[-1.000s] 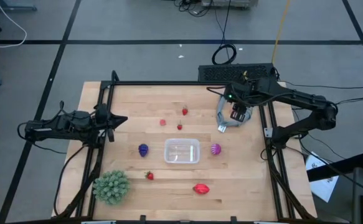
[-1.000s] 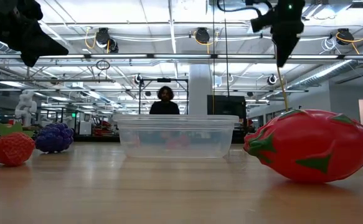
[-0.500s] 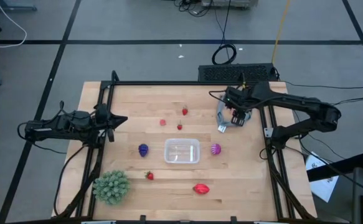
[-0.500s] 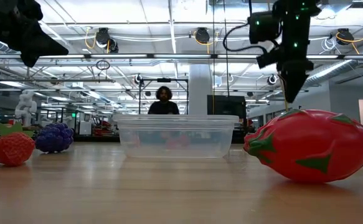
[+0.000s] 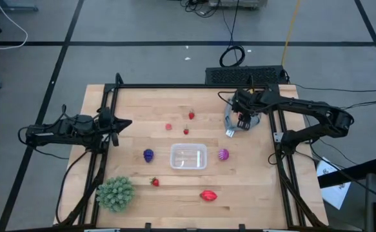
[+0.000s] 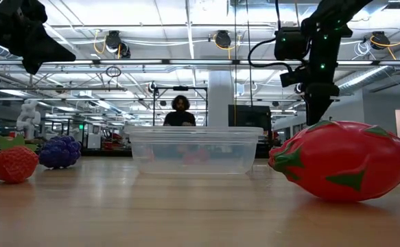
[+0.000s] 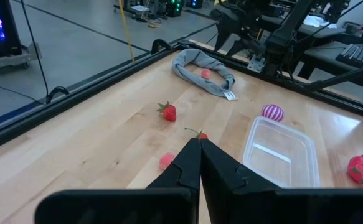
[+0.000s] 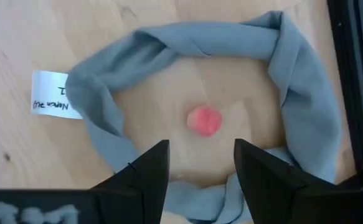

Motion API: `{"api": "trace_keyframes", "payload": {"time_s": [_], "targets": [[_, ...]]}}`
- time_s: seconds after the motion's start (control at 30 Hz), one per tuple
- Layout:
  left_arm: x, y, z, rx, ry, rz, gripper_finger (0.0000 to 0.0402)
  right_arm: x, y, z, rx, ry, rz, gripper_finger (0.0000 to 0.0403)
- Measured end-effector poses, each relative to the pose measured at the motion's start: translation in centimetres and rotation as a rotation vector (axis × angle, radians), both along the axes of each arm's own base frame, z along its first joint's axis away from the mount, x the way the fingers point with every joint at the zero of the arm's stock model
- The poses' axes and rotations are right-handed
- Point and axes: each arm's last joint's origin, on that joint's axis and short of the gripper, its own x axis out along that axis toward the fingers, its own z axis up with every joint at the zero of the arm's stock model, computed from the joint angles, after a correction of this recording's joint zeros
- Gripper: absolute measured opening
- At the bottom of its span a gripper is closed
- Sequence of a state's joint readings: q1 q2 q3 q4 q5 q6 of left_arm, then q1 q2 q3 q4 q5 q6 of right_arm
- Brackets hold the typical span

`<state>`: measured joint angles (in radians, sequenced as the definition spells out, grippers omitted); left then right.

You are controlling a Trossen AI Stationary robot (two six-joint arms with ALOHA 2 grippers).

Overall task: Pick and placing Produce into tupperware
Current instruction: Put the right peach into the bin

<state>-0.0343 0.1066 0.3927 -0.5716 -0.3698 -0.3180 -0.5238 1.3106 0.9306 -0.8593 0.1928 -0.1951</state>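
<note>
The clear tub [image 5: 188, 156] stands on its base at the table's middle. Around it lie a purple fruit [image 5: 148, 155], a magenta fruit [image 5: 223, 154], a red oval [image 5: 207, 195] and small red berries [image 5: 191, 115] [image 5: 186, 131] [image 5: 154, 182]. A small pink piece [image 8: 204, 120] lies on the wood inside the grey cloth ring [image 8: 293, 99] at the far right. My right gripper [image 8: 200, 165] is open and points down right above that ring and piece. My left gripper [image 7: 200, 146] is shut and empty at the table's left edge [image 5: 124, 124].
A green spiky ball [image 5: 115, 193] sits at the near left corner. Black frame rails [image 5: 281, 154] run along the table's sides. The cloth ring carries a white label [image 8: 51, 94]. A person [image 6: 180, 110] stands far behind the table in the low view.
My right gripper has come down toward the grey cloth ring and now hangs low over it. Its fingers stay pointing down. The fruits, the tub and my left arm have kept still.
</note>
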Motion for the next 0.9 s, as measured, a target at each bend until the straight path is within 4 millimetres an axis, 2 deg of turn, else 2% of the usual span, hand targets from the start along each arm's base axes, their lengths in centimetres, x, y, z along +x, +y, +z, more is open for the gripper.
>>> {"api": "trace_keyframes", "payload": {"time_s": [0.3,0.67,0.9], "targets": [[0.0,0.0,0.0,0.000,0.000,0.000,0.0010,-0.2,-0.9,0.0,0.026,-0.045,-0.020,0.0171],[0.0,0.0,0.0,0.000,0.000,0.000,0.0010,0.6,-1.3,-1.7,0.100,0.000,-0.007,0.0171],[0.0,0.0,0.0,0.000,0.000,0.000,0.0010,0.6,-1.8,-2.0,0.100,0.003,-0.017,0.0171]]}}
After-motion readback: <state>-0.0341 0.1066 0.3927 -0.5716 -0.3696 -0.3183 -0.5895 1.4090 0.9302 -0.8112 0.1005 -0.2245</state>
